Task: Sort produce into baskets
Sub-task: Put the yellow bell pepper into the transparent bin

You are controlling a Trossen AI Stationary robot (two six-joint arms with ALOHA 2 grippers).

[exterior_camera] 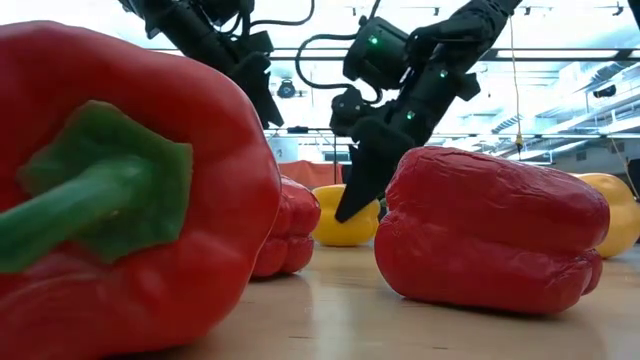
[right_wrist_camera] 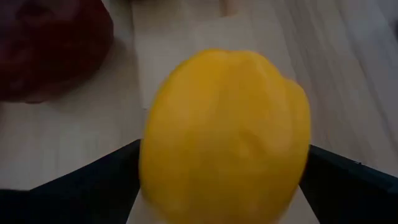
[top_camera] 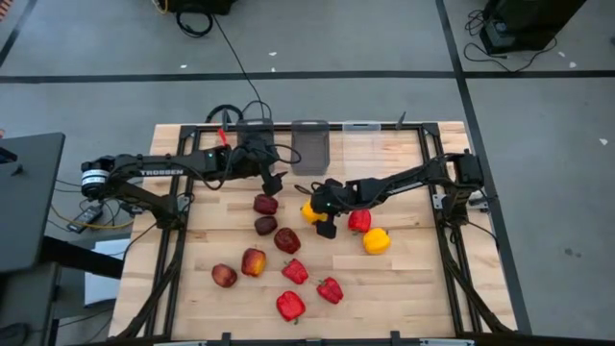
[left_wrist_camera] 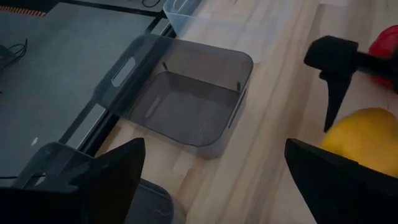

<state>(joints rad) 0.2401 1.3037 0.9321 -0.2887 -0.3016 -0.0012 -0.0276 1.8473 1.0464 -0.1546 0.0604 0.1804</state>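
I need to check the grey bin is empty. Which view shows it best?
Left wrist view: the grey bin sits left of centre, its empty floor visible. High view shows it small at the table's far edge. Low and right wrist views miss it.

We read only one piece of lettering: the white word "TROSSEN" along the dark forearm of the left arm (top_camera: 163, 173), left of centre in the high view. We find no other legible text, labels, numbers or signs in the low view or either wrist view.
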